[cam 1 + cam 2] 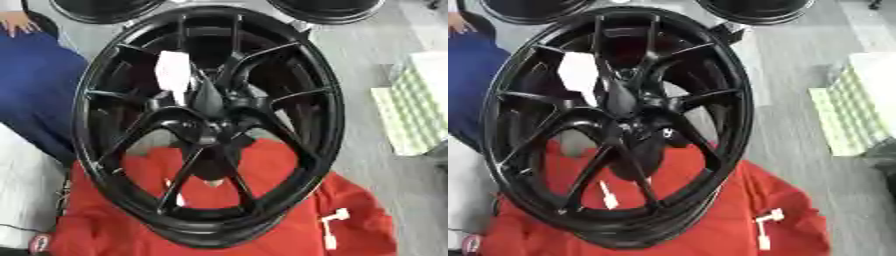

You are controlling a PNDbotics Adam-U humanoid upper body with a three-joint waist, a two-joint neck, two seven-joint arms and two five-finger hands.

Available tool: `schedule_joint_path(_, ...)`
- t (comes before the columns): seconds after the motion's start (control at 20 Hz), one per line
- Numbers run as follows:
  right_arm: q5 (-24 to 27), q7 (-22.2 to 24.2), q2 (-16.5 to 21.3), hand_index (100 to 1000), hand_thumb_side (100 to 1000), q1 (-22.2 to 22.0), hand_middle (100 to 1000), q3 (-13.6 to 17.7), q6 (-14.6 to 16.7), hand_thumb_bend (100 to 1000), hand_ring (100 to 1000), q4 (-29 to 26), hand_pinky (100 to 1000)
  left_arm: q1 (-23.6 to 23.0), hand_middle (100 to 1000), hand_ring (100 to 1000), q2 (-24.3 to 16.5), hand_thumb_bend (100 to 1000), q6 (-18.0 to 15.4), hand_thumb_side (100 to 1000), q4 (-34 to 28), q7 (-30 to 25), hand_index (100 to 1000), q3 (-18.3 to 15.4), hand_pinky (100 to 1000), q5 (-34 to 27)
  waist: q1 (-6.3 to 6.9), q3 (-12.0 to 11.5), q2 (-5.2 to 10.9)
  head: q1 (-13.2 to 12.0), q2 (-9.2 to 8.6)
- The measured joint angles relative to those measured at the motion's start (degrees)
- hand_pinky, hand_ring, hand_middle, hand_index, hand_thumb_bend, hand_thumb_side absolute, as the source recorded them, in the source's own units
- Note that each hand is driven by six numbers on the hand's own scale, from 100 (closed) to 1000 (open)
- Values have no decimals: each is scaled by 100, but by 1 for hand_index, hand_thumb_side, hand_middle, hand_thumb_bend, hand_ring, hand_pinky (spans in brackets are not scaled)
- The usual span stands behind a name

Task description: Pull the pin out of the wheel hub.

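Wheel hub [210, 122] sits at the middle of a glossy black alloy rim [325, 100] that fills most of both views, its spokes fanning out from the centre and its lower edge resting on a red cloth [350, 210]. A white pin with a six-sided head stands in the hub, its head at about eleven o'clock. A dark shape, black on black, stands against the hub in both eye views; it may be one of the robot's hands reaching in, or only spoke and shadow, and I cannot tell which, so I cannot tell the state of either hand. The pin itself is not the only white thing in view: a small white stick [608, 195] shows through the spokes at about six o'clock in the right eye view, and a white plastic piece [332, 227] lies on the cloth at about five o'clock, well apart from the hub; neither is the pin. To do this step well, I judge the working hand should find the pin at the hub before closing, take it between thumb and fingers near its exposed end, and draw it straight along its own axis rather than levering sideways, since a tilted pull is likely to jam it in its bore. The rim appears propped and tilted, so a steadying touch on the spokes may keep it from shifting on the cloth.
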State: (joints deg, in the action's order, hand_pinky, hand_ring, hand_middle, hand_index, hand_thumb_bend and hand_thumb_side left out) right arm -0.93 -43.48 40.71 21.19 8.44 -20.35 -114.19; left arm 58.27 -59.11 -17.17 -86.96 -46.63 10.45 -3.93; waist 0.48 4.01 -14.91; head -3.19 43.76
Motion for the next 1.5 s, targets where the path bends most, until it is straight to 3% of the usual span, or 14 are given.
schedule_joint_path(0.35,-2,12,0,745,398,0,514,0,-12,116,625,0,394,-36,750,774,-43,100,-33,480,-38,32,852,62,838,94,-27,-1,6,-23,0)
schedule_joint_path(0.4,-4,13,0,745,398,0,514,0,-13,117,625,0,394,-48,753,781,-47,100,-49,414,-48,49,852,65,843,119,-27,-2,7,-23,0)
schedule_joint_path(0.7,-16,21,0,745,398,1,514,-4,-21,118,625,0,393,-350,790,824,-236,100,-232,497,-404,232,875,286,867,483,-24,-6,7,-2,-1)
schedule_joint_path(1.15,-16,22,0,744,398,49,513,-45,-22,120,625,0,392,-408,814,865,-300,100,-6,579,-983,6,909,820,911,654,24,45,7,28,-5)
schedule_joint_path(1.25,-16,22,0,744,398,51,513,-63,-22,121,625,0,392,-434,817,877,-302,161,9,595,-1033,-9,911,969,925,660,46,60,7,28,-5)
schedule_joint_path(1.5,-15,21,0,743,397,97,512,-76,-21,123,623,0,391,-558,818,882,-402,212,58,654,-1237,-58,913,1291,928,820,86,78,7,5,-5)
